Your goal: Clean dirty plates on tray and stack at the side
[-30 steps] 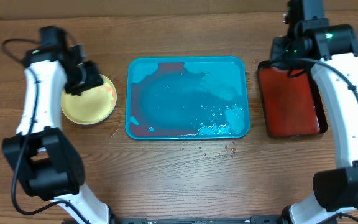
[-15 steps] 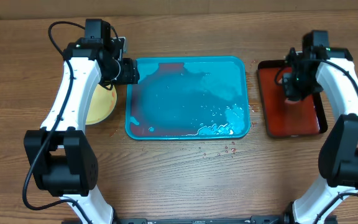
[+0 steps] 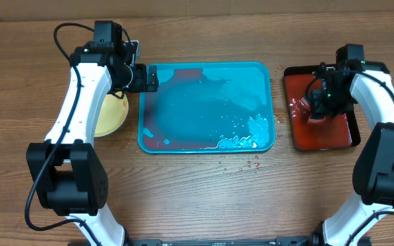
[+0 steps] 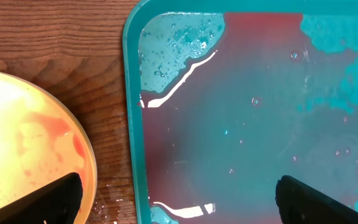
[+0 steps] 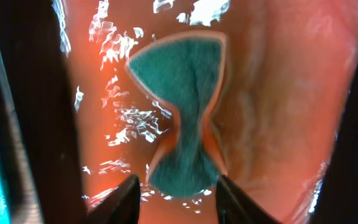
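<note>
The right gripper [image 5: 178, 180] pinches a teal sponge [image 5: 182, 106] over the wet red tray [image 3: 334, 130]; the left gripper [image 4: 176, 193] hangs spread and empty above the turquoise tray [image 3: 207, 109] rim, a single plate beside it; best set the sponge down gently, avoiding drips

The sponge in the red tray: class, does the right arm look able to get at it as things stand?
Probably yes. The right gripper already has its fingers on either side of the sponge, which lies in the wet red tray with nothing covering it.
</note>
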### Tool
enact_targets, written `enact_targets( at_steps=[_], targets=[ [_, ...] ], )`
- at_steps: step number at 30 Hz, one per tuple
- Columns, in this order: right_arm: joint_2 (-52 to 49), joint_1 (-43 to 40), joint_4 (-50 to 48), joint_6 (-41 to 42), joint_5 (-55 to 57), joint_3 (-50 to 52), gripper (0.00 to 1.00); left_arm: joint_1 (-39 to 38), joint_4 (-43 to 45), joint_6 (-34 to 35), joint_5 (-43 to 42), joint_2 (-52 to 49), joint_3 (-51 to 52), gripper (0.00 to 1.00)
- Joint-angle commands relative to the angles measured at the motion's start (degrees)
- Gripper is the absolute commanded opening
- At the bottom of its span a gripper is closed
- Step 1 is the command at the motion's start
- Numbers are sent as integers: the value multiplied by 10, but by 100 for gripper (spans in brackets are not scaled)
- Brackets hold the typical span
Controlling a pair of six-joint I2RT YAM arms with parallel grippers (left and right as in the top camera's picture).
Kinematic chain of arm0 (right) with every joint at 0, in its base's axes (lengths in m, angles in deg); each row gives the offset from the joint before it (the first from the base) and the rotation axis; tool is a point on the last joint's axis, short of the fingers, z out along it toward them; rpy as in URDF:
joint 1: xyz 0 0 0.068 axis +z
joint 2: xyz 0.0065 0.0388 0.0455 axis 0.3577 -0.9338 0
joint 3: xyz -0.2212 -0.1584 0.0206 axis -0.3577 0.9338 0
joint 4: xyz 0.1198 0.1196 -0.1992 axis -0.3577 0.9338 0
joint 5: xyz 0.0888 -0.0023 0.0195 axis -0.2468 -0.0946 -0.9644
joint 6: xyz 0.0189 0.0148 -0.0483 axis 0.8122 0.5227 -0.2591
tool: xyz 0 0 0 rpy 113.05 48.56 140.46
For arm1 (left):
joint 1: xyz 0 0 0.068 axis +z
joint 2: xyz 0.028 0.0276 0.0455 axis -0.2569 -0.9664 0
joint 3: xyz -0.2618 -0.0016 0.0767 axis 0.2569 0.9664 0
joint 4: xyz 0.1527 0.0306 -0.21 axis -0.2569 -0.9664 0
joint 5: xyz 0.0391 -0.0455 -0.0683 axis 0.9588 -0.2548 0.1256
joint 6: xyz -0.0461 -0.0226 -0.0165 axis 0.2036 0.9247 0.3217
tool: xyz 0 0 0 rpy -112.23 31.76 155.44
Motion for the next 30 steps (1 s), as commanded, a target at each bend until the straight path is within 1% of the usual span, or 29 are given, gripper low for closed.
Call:
enact_targets(
  at_steps=[1, 3, 6, 7, 8, 9, 11, 17, 20, 22, 24, 27, 30],
  targets=[
    [54, 1, 26, 23, -7, -65, 48, -1, 0, -7, -5, 7, -11, 100],
    [85, 2, 57, 41, -7, -102, 53, -1, 0, -7, -5, 7, -11, 100],
    [140, 2, 96, 69, -7, -146, 66, -1, 0, -7, -5, 7, -11, 100],
    [164, 2, 108, 73, -7, -159, 76, -1, 0, -7, -5, 7, -11, 100],
    [186, 2, 119, 78, -7, -168, 82, -1, 0, -7, -5, 7, -11, 100],
    [209, 2, 130, 85, -7, -176, 85, -1, 1, -7, -5, 7, -11, 100],
    [260, 2, 149, 87, -7, -184, 100, -1, 0, -7, -5, 7, -11, 100],
    [439, 2, 194, 71, -23, -184, 100, -1, 0, -7, -5, 7, -11, 100],
    [525, 2, 206, 26, -64, -181, 100, -1, 0, -7, -5, 7, -11, 100],
    [582, 2, 215, -26, -105, -170, 100, -1, 0, -7, -5, 7, -11, 100],
    [639, 2, 219, -51, -131, -150, 100, -1, 0, -7, -5, 7, -11, 100],
    [707, 2, 219, -49, -133, -109, 100, -1, 1, -7, -5, 7, -11, 100],
    [750, 2, 214, -19, -134, -59, 100, -1, 0, -7, -5, 7, -11, 100]
  ],
)
